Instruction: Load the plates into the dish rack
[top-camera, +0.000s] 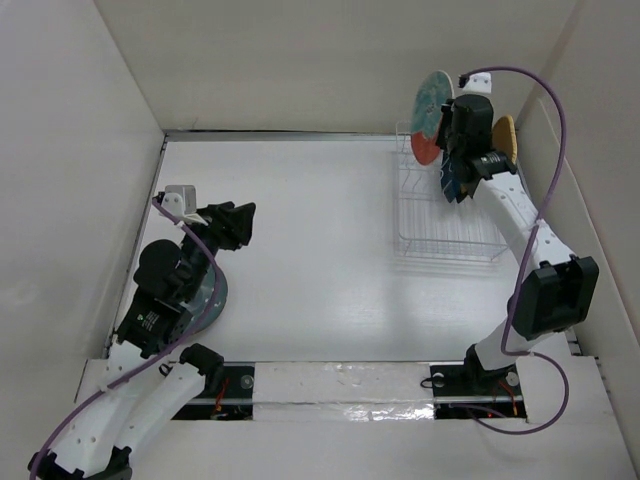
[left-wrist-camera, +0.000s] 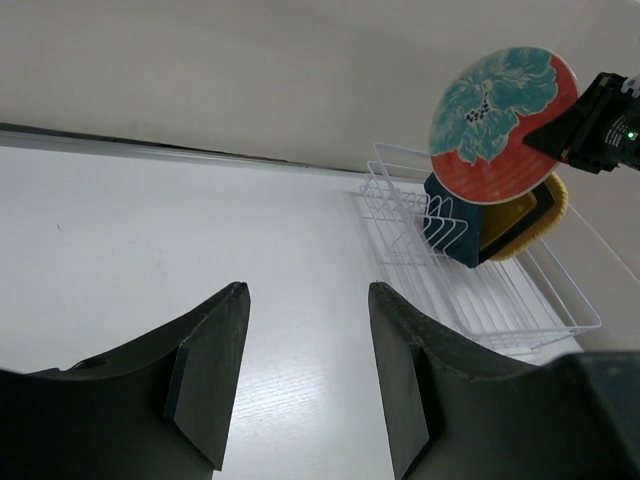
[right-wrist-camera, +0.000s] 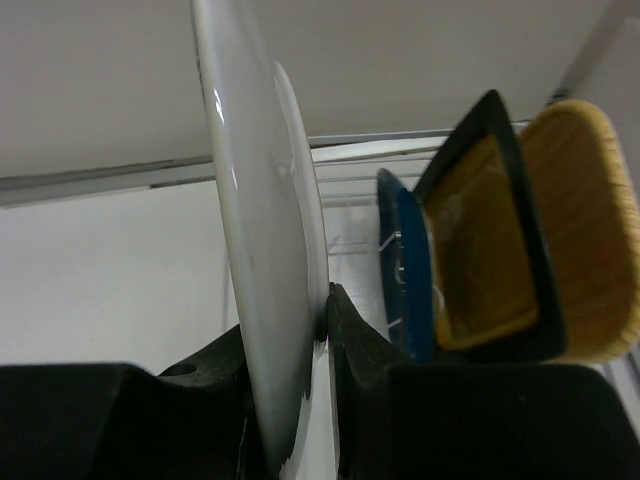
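My right gripper (top-camera: 443, 125) is shut on the rim of the round red plate with teal flowers (top-camera: 430, 117) and holds it upright above the far end of the clear dish rack (top-camera: 445, 240). In the right wrist view the plate (right-wrist-camera: 260, 240) shows edge-on, pinched between the fingers (right-wrist-camera: 350, 340). The dark blue leaf plate (right-wrist-camera: 405, 270), the black-rimmed yellow square plate (right-wrist-camera: 490, 240) and the orange plate (right-wrist-camera: 590, 230) stand in the rack to its right. My left gripper (top-camera: 240, 225) is open and empty over the table at the left. A teal-grey plate (top-camera: 217, 292) lies mostly hidden under the left arm.
The left wrist view shows the rack (left-wrist-camera: 480, 300) at the right, with the red plate (left-wrist-camera: 505, 125) above the stacked plates. White walls enclose the table on three sides. The right wall stands close behind the rack.
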